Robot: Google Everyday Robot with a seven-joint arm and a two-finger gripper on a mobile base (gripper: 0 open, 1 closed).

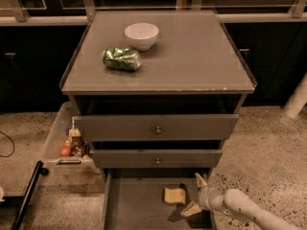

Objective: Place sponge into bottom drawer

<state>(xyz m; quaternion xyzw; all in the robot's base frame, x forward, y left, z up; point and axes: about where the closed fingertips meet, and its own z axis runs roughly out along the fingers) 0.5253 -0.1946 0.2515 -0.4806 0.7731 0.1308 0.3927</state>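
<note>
The pale-yellow sponge lies flat on the grey floor of the pulled-out bottom drawer, right of its middle. My gripper is just to the right of the sponge, over the drawer's right side. It is open, with one pale pad toward the back and the other toward the front. The sponge sits free of both pads. My white arm comes in from the lower right.
Two upper grey drawers with round knobs stand slightly open above. On the cabinet top are a white bowl and a crumpled green can. A side tray with small items hangs at the left. A black pole lies on the floor at the lower left.
</note>
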